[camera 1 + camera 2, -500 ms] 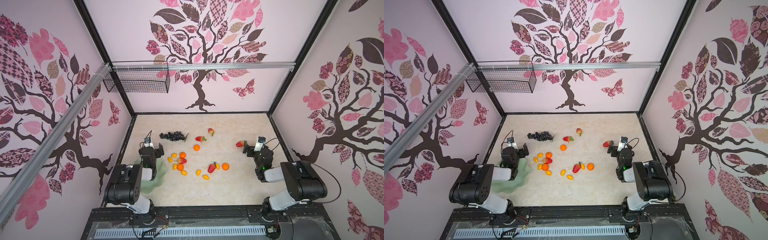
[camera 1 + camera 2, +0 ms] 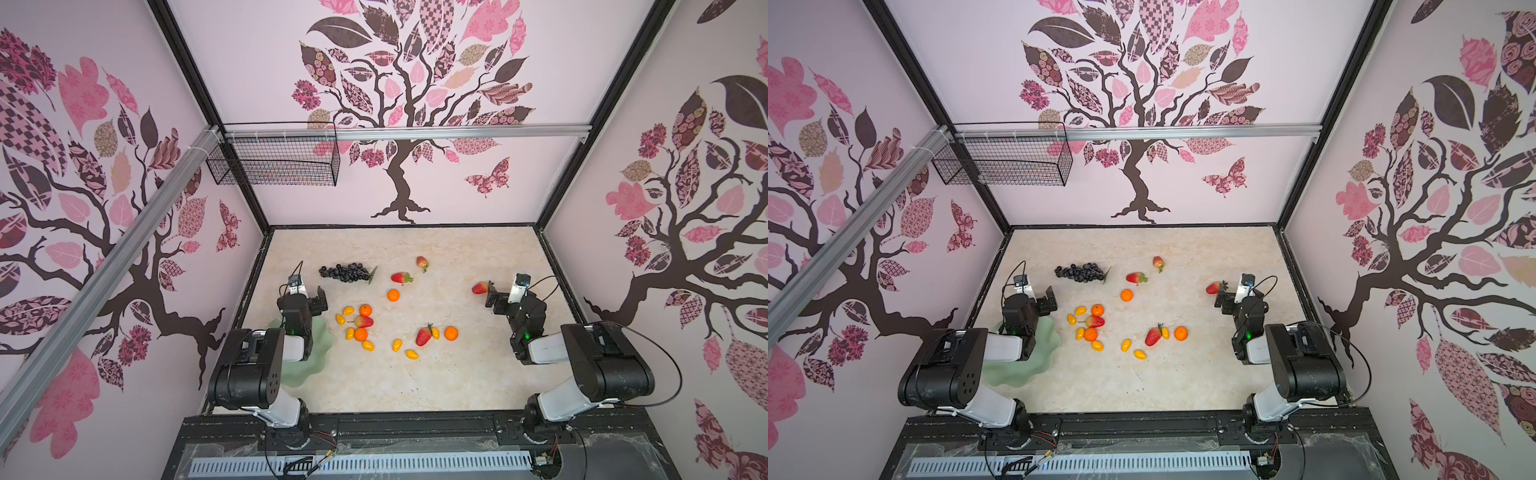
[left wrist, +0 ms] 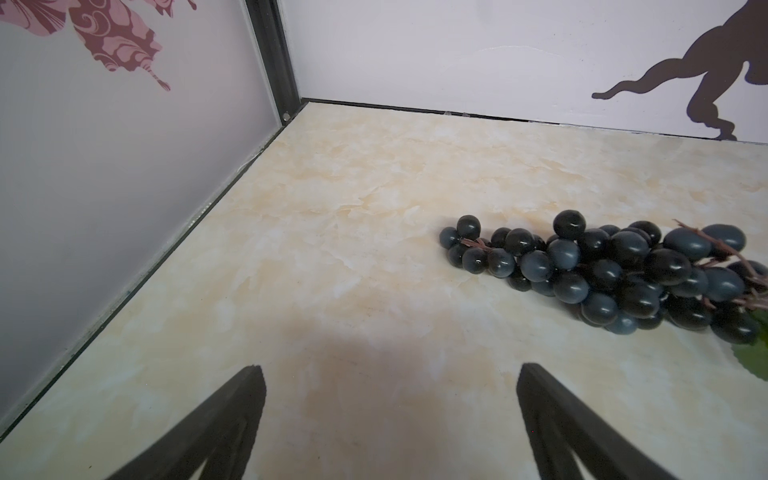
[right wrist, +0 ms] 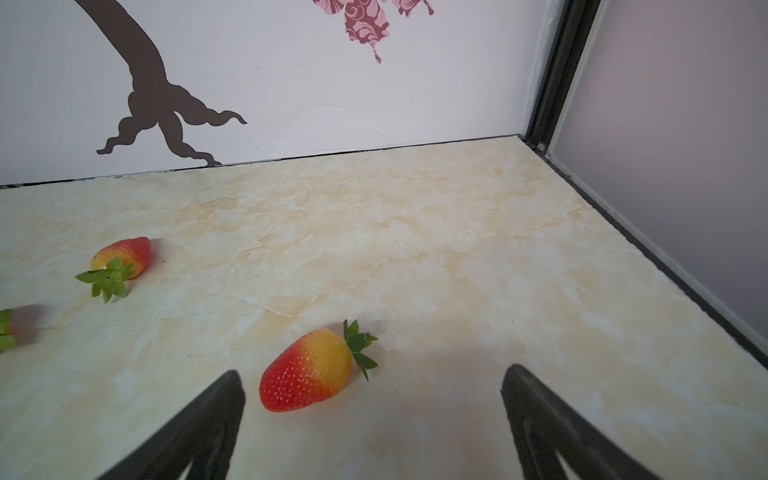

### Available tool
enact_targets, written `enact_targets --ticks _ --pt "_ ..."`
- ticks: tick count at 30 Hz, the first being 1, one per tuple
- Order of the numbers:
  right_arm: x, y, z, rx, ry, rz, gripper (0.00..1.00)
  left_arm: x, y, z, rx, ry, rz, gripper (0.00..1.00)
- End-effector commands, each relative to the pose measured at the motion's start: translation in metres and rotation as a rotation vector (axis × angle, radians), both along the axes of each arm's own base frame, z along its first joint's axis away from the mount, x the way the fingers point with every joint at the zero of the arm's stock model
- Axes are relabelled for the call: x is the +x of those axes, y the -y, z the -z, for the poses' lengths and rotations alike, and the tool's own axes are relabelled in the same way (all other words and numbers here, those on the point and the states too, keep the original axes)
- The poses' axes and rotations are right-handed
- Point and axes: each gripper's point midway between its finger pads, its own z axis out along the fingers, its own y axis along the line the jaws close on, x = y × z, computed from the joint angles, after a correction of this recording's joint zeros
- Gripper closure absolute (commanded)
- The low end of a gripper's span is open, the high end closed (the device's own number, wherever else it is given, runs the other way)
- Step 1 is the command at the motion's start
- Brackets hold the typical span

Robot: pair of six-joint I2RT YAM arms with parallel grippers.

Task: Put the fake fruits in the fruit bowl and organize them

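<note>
The fruit bowl (image 2: 320, 353) (image 2: 1044, 357), pale green with a wavy rim, lies at the front left, mostly under my left arm. Fake fruits are scattered on the marble floor. A dark grape bunch (image 2: 345, 272) (image 3: 615, 274) lies just beyond my open left gripper (image 2: 310, 297) (image 3: 388, 368), off to its side. Tangerines (image 2: 365, 310), kumquats (image 2: 348, 310) and a strawberry (image 2: 364, 321) cluster mid-floor. My right gripper (image 2: 492, 297) (image 4: 372, 370) stands open, with a red-yellow strawberry (image 2: 480, 287) (image 4: 307, 372) on the floor just ahead of its fingertips, untouched.
Two more strawberries (image 2: 401, 277) (image 2: 422, 262) lie toward the back, and another strawberry (image 2: 424, 336) with a tangerine (image 2: 451, 333) lies front centre. A black wire basket (image 2: 274, 164) hangs on the back wall's rail. Walls close in on three sides.
</note>
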Motion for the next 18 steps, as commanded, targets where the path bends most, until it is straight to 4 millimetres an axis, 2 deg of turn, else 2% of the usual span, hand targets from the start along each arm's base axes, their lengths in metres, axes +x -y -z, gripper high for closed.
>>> enact_targets --ticks 1,9,12,15,18 --pt "0.004 -0.001 -0.003 0.002 0.008 -0.006 0.0 0.007 -0.001 -0.013 0.004 0.04 0.004 0.01" --pt "0.0 -0.004 -0.006 -0.003 0.025 -0.029 0.01 0.004 0.003 -0.014 0.028 0.051 0.008 0.02" --pt "-0.01 -0.005 -0.014 -0.003 0.075 -0.035 0.0 -0.005 0.014 -0.024 0.081 0.095 0.018 0.01" --pt "-0.017 0.0 -0.027 0.003 0.114 -0.002 0.0 -0.015 0.008 -0.04 0.096 0.151 -0.041 0.01" --pt "-0.019 -0.001 -0.033 0.019 0.08 -0.006 0.0 -0.021 0.009 -0.049 0.079 0.087 -0.067 0.01"
